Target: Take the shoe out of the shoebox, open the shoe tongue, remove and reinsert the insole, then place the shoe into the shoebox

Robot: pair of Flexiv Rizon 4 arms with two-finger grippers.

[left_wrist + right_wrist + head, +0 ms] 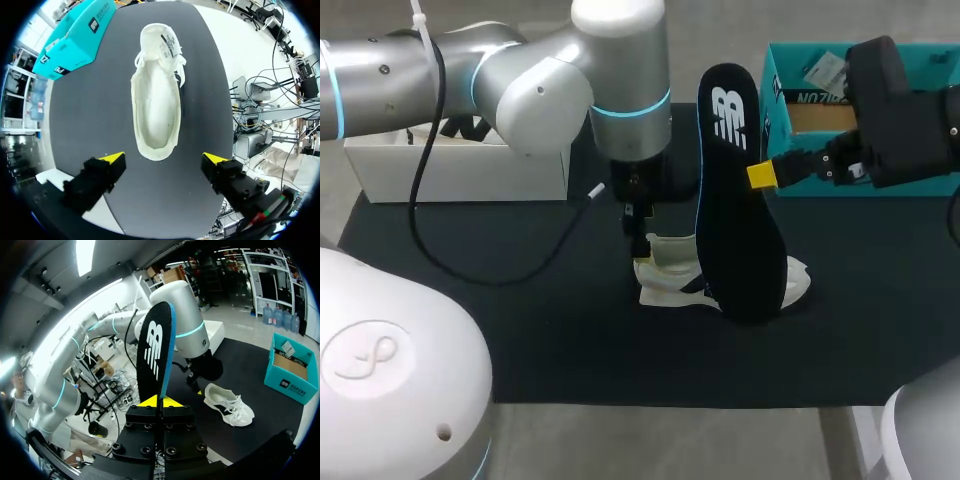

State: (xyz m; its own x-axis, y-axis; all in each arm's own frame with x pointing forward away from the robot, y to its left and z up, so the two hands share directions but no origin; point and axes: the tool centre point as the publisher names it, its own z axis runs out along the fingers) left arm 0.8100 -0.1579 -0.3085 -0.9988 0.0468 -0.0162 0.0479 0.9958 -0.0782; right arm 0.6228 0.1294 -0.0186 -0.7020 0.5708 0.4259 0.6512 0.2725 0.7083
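Note:
A white shoe lies on the black mat, partly hidden in the head view by the black insole. My right gripper is shut on that insole's edge and holds it upright above the shoe; the insole stands up between its yellow tips. My left gripper hangs open above the heel end of the shoe, looking straight down into the hollow inside, with nothing between its fingers. The teal shoebox stands at the back right, behind the right gripper.
A white box sits at the back left edge of the mat. A black cable loops down from my left arm over the mat. The teal shoebox lies well behind the shoe.

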